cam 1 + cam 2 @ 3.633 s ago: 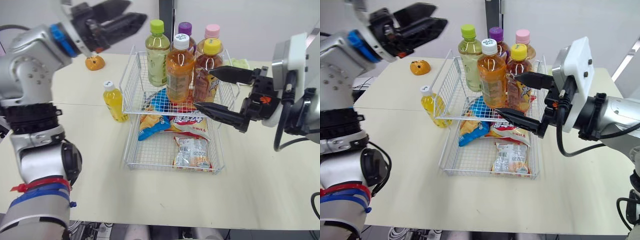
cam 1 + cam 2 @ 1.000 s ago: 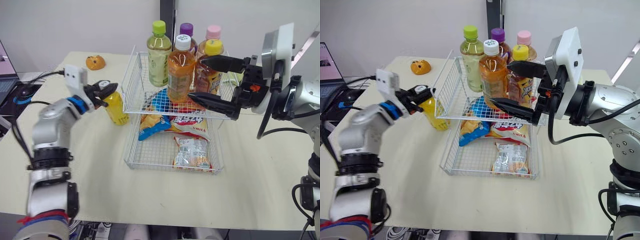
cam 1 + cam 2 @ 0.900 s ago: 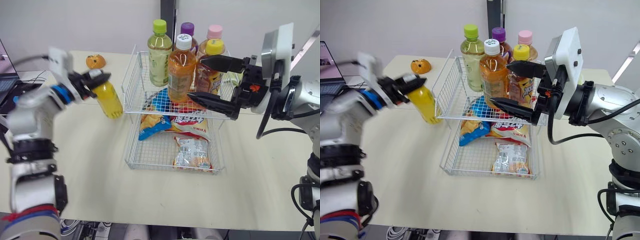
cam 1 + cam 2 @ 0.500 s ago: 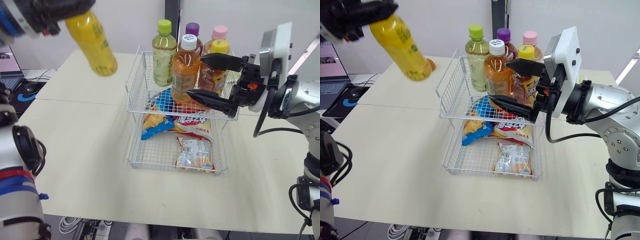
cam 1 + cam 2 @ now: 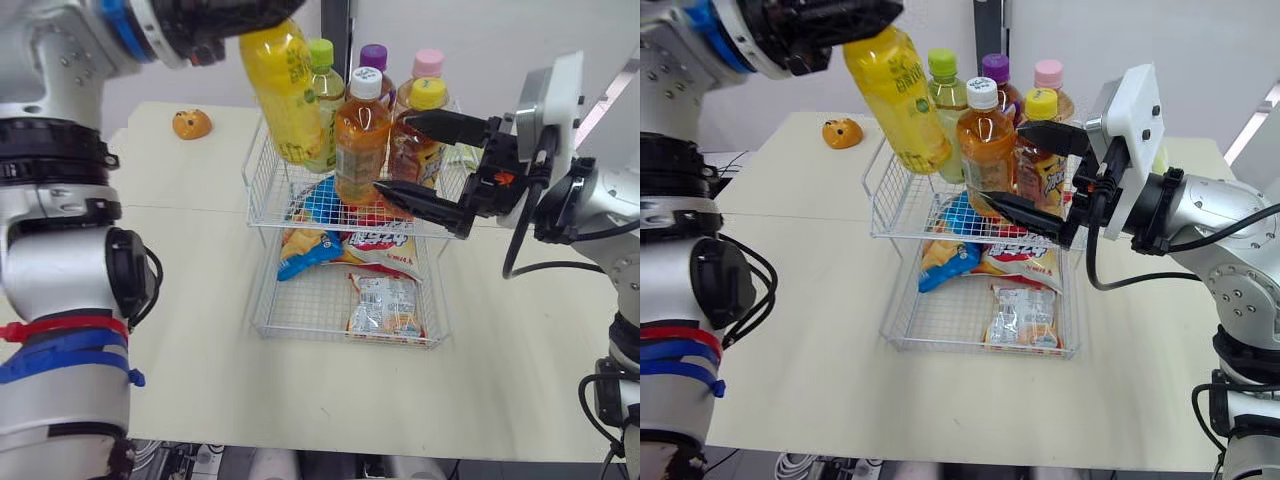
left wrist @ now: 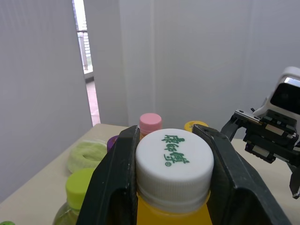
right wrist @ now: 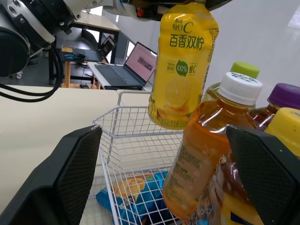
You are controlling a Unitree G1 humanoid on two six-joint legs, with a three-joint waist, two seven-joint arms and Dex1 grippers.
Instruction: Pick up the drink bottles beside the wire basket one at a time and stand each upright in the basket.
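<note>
My left gripper point(image 5: 232, 14) is shut on the white cap point(image 6: 174, 157) of a yellow drink bottle point(image 5: 283, 95). The bottle hangs tilted in the air over the left front corner of the white wire basket point(image 5: 258, 150). In the left wrist view a black finger point(image 6: 115, 187) presses on each side of the cap. Several bottles stand upright in the basket's upper tier, among them an orange one with a white cap point(image 5: 360, 130) and a green-capped one point(image 5: 318, 60). My right gripper point(image 5: 396, 153) is open just in front of the yellow-capped bottle point(image 5: 424, 95), holding nothing.
Snack packets point(image 5: 385, 305) lie in the basket's lower tier. A small orange toy point(image 5: 190, 124) sits at the back left of the table. A pale green round object point(image 6: 86, 157) lies behind the basket. A laptop point(image 7: 140, 61) stands on a desk further off.
My left gripper took the yellow bottle from the table beside the basket, lifted it high, and has swung it right over the basket's left corner. The right gripper has stayed put and open.
</note>
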